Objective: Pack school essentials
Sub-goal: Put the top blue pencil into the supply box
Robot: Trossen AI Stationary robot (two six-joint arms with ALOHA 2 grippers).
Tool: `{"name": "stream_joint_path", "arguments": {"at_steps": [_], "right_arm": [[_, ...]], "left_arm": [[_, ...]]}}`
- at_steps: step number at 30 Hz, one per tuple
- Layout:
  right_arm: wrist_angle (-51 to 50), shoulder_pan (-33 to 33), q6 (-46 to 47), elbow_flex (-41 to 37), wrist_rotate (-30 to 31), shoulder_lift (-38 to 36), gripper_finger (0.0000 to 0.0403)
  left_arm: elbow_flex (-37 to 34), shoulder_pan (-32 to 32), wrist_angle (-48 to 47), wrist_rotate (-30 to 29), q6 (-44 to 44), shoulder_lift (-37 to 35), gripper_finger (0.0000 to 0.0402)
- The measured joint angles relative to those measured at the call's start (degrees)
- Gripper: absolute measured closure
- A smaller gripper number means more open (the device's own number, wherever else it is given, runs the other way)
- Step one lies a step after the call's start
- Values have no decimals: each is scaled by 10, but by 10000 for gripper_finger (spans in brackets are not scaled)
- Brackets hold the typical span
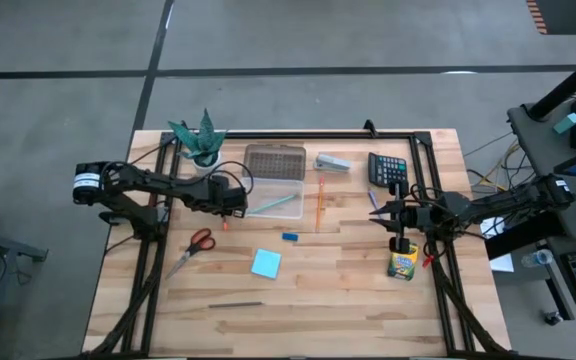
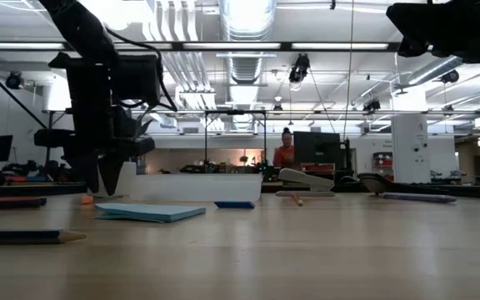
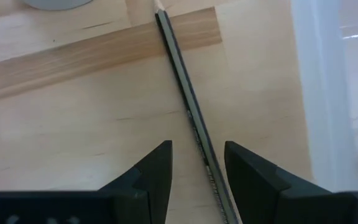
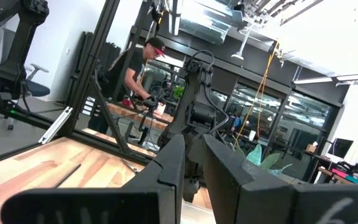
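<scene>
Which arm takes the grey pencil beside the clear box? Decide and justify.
Left. The left gripper hangs right over the grey pencil, jaws open either side of it. The right gripper is across the table, near the crayon box.

scissors (image 1: 201, 240) red handles | notepad (image 1: 265, 263) light blue | crayon box (image 1: 401, 265) yellow-green | calculator (image 1: 388, 168) black
</scene>
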Motion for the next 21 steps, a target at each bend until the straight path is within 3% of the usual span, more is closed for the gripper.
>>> {"name": "stream_joint_path", "arguments": {"at_steps": [16,21], "right_arm": [[0,0,0,0,0,0,355],[0,0,0,0,0,0,355]], "left_arm": [[-36,0,34,-1,-29,-2,272],[-36,0,35,0,-31,-2,300]]}}
